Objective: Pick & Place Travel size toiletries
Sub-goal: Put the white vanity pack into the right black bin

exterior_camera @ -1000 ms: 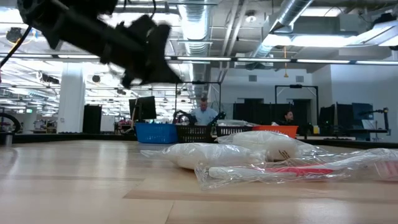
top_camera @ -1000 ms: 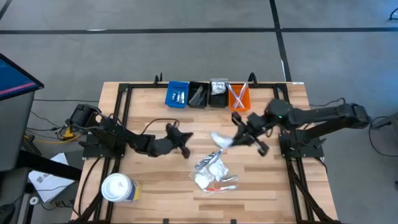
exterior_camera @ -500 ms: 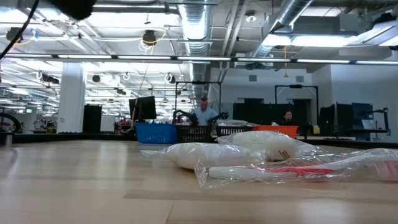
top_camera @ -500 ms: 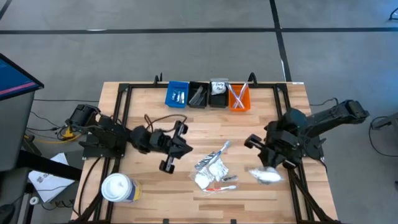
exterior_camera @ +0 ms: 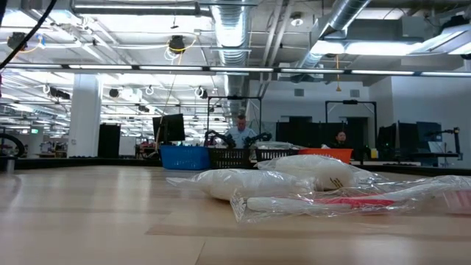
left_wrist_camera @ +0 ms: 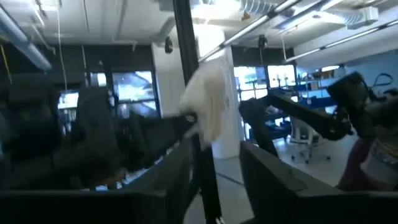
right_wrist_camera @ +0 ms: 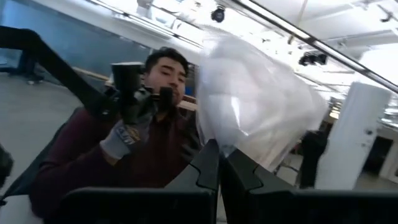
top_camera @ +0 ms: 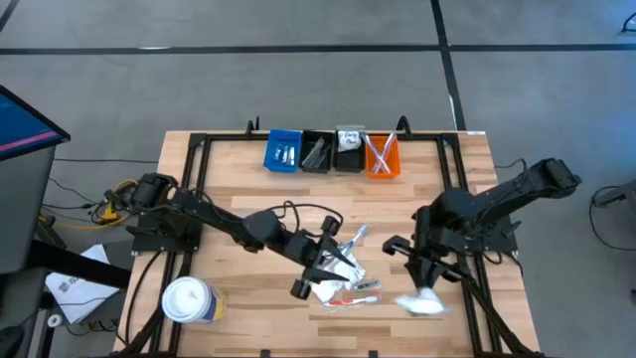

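A pile of travel size toiletries [top_camera: 343,276] lies mid-table: clear sachets [exterior_camera: 294,180] and a red-and-white stick in plastic [exterior_camera: 346,202]. My left gripper [top_camera: 333,261] hangs over the pile's left edge, open and touching nothing; its two fingers [left_wrist_camera: 186,180] show a gap in the left wrist view. My right gripper [top_camera: 417,288] is over the table's near right part, shut on a white, clear-wrapped sachet [top_camera: 422,303], which also shows in the left wrist view [left_wrist_camera: 208,106]. My right gripper pinches the sachet's lower edge [right_wrist_camera: 225,148] between its two shut fingers [right_wrist_camera: 208,168]. The sachet [right_wrist_camera: 249,99] sticks out past the fingertips, lifted clear of the table.
Blue [top_camera: 283,151], black [top_camera: 317,152] and orange [top_camera: 382,155] bins stand in a row at the far edge. A white tub with a yellow label [top_camera: 189,300] stands near left. A person with a gloved hand [right_wrist_camera: 124,137] shows beyond the table.
My right gripper has carried the white sachet from the table's middle toward the right and near edges, turning as it went. My left gripper has swung from left of centre toward the pile, rightward and nearer, tipping upward. The pile has stayed put.
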### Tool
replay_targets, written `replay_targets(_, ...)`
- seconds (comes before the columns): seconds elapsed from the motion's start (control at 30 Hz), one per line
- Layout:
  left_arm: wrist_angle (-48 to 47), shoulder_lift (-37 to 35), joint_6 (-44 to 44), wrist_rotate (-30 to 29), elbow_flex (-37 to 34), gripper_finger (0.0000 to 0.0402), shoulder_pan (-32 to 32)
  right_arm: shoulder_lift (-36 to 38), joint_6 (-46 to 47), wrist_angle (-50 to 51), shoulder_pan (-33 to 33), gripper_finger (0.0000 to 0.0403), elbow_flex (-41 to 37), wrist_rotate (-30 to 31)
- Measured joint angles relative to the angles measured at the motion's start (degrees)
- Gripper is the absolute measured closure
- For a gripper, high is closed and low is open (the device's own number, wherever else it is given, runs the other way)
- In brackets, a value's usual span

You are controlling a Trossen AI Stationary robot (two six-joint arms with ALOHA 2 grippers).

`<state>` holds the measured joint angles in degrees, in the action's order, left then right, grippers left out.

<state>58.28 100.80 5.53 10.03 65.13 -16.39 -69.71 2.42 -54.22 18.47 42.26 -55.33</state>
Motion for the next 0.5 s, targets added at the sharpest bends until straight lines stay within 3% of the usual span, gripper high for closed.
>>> replay_targets(0.23,-0.05,1.79,-0.23,-0.36,0.42,0.0208,0.80,-4.21,-1.40,-5.80,-1.75,0.0403,0.00,2.68)
replay_targets(0.5,-0.11,1.81,-0.23,-0.10,0.47,0.0211,0.60,-9.74,0.44,-9.71,-4.60,0.0403,1.58,4.33)
